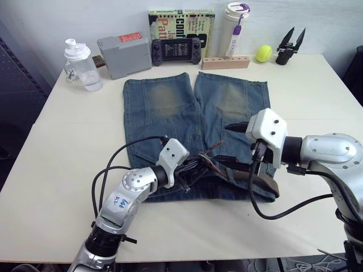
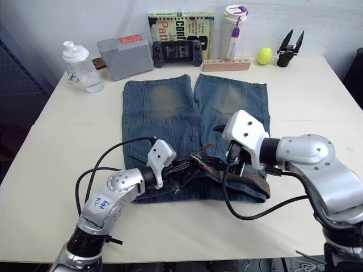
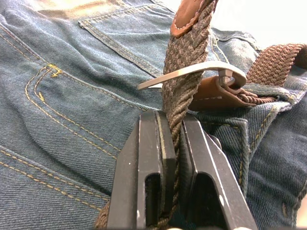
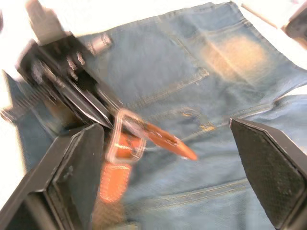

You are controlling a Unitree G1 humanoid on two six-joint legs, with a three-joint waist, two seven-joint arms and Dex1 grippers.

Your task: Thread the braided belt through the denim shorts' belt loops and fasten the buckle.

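Note:
The denim shorts (image 1: 170,107) lie flat on the table, legs pointing away and the waistband toward me. The braided belt (image 1: 266,184) runs along the waistband, and its brown strap (image 3: 184,57) passes through the silver buckle (image 3: 192,72). My left gripper (image 3: 175,143) is shut on the braided strap just short of the buckle. In the right wrist view the buckle (image 4: 127,136) and the belt's leather tip (image 4: 168,141) are held up above the denim. Over the waistband, just right of the buckle, my right gripper (image 1: 229,144) hangs open and holds nothing. I cannot pick out the belt loops.
Along the table's far edge stand a shaker bottle (image 1: 81,65), a grey box (image 1: 122,55), a game controller (image 1: 174,51), a book (image 1: 181,25), a white tumbler (image 1: 235,28), a wooden block (image 1: 226,62), a yellow ball (image 1: 263,53) and a black spare gripper (image 1: 289,48).

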